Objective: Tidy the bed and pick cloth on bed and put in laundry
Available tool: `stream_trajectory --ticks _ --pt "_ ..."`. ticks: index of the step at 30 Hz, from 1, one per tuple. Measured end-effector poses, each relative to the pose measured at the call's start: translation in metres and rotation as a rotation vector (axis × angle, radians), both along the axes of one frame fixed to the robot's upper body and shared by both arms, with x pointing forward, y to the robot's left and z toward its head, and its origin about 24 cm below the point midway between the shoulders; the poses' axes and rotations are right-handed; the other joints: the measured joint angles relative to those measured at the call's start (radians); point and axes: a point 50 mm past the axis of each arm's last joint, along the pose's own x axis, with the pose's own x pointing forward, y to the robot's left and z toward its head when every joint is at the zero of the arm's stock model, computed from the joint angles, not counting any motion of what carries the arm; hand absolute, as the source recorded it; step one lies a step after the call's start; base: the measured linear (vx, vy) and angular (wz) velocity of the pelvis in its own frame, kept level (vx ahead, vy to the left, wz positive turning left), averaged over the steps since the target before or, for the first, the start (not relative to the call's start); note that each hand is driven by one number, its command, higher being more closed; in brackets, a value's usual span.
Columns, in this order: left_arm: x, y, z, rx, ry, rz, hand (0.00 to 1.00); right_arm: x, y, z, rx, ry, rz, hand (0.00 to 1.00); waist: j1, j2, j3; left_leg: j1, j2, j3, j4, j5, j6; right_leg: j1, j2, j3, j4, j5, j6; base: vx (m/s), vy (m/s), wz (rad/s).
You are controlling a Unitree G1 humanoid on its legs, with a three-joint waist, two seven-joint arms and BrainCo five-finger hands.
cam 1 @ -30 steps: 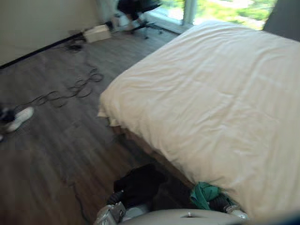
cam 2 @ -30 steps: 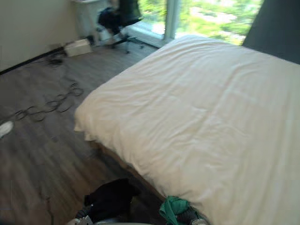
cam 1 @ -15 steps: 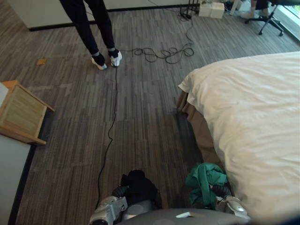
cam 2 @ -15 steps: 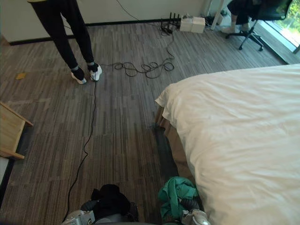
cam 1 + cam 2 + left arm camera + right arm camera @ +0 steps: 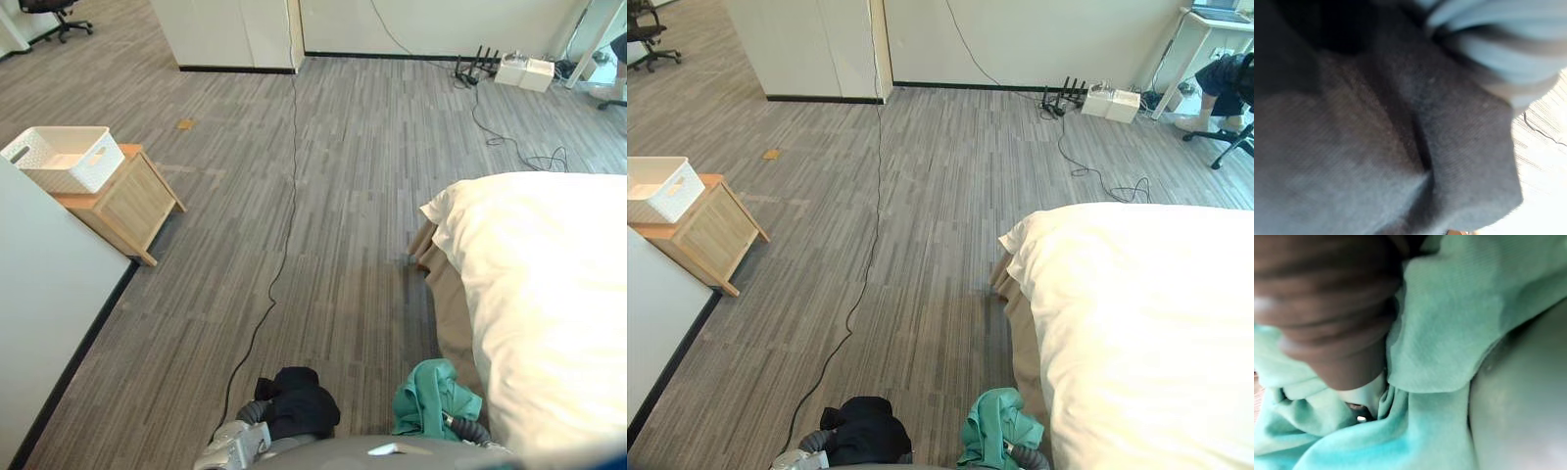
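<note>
Fingers: both sets are buried in cloth, so I cannot tell if they are spread, pressed together or pinching.

Left hand (image 5: 1488, 49): the ribbed cover shows in its wrist view and a crumpled black cloth (image 5: 297, 401) lies right against it. From the head, that bundle sits over the end of the left arm at 6 o'clock, above the floor.

Right hand (image 5: 1327, 298): the ribbed cover is wrapped round by a soft teal-green cloth (image 5: 431, 397). From the head, the bundle hangs at 5 o'clock, just beside the near corner of the bed. The two bundles are near each other but apart.

The bed (image 5: 549, 294), under a smooth cream-white duvet, takes up 3 to 5 o'clock, with one corner pointing to the room's middle.

A white lattice-sided plastic basket (image 5: 61, 157) sits at 10 o'clock, well apart from both hands, upright on a low light-wood cabinet (image 5: 122, 201). The cabinet stands against a white partition (image 5: 39, 313).

The grey striped carpet (image 5: 343, 196) runs between the cabinet and the bed.

White boxes (image 5: 524, 71) sit by the far wall at 1 o'clock.
</note>
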Motion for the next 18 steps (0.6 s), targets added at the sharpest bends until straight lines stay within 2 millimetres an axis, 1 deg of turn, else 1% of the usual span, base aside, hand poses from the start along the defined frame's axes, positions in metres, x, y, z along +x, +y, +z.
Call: stream_trajectory --ticks 4,7,9,10,13,14,15,16,17,18 --pt "0.000 0.000 0.000 0.000 -0.001 0.002 1.00 0.000 0.000 0.000 0.000 0.000 -0.002 1.00 0.000 -0.002 0.001 -0.001 -0.003 0.007 0.000 -0.004 0.004 0.000 -0.003 0.004 -0.009 0.000 0.000 0.00 0.000 -0.03" --pt "0.000 0.001 0.000 -0.001 -0.002 0.018 1.00 0.000 0.002 0.000 -0.002 0.004 -0.009 1.00 0.000 -0.008 0.004 0.001 -0.004 0.028 0.000 -0.002 0.008 0.001 0.001 0.022 -0.018 0.000 0.000 0.03 -0.025 -0.18" --pt "-0.003 0.001 -0.001 -0.003 0.009 0.026 1.00 -0.001 0.006 -0.001 -0.002 0.009 -0.016 1.00 -0.002 -0.012 0.005 0.001 -0.004 0.029 0.000 -0.004 0.008 0.001 0.002 0.031 -0.018 0.000 0.000 0.07 -0.073 -0.09" --pt "-0.004 0.000 -0.002 -0.013 0.010 0.049 1.00 -0.001 0.009 -0.002 -0.011 0.020 -0.029 1.00 -0.006 -0.019 0.003 0.001 -0.002 0.030 0.001 -0.007 0.004 0.002 0.004 0.032 -0.019 0.000 0.000 0.06 -0.065 -0.01" --pt "-0.006 0.001 -0.002 -0.014 0.004 0.103 1.00 -0.001 0.015 -0.003 -0.017 0.034 -0.026 1.00 -0.002 -0.026 -0.001 -0.006 0.004 0.034 0.022 -0.022 0.006 0.000 0.009 0.038 -0.020 0.000 0.000 0.07 -0.068 -0.02" --pt "-0.005 0.002 -0.001 -0.009 -0.007 0.124 1.00 0.000 0.016 -0.003 -0.026 0.037 -0.007 1.00 0.000 -0.032 0.002 -0.041 0.010 0.036 0.096 -0.058 0.007 -0.001 0.009 0.043 -0.015 0.001 -0.001 0.06 -0.061 0.10" --pt "-0.001 0.006 0.001 0.000 -0.029 0.174 1.00 0.003 0.015 -0.002 -0.043 0.033 0.017 1.00 0.005 -0.030 0.004 -0.151 0.036 0.041 0.317 -0.149 0.010 -0.008 0.019 0.041 -0.004 0.001 -0.002 0.02 -0.049 0.15" --pt "-0.001 0.007 0.002 0.006 -0.040 0.220 1.00 0.005 0.012 -0.001 -0.060 0.028 0.034 1.00 0.012 -0.018 0.011 -0.240 0.073 0.052 0.513 -0.196 0.014 -0.007 0.033 0.036 0.011 -0.003 -0.009 0.00 -0.044 0.14" --pt "0.001 0.008 0.003 0.005 -0.059 0.253 1.00 0.006 0.010 0.000 -0.076 0.023 0.049 1.00 0.020 -0.005 0.019 -0.314 0.110 0.055 0.687 -0.208 0.016 -0.002 0.051 0.029 0.022 -0.012 -0.021 -0.06 -0.035 -0.02" --pt "0.002 0.008 0.004 0.003 -0.072 0.279 1.00 0.004 0.006 0.001 -0.094 0.026 0.076 1.00 0.031 0.010 0.026 -0.376 0.146 0.054 0.836 -0.202 0.009 0.009 0.066 0.029 0.042 -0.042 -0.028 -0.06 -0.036 -0.09"
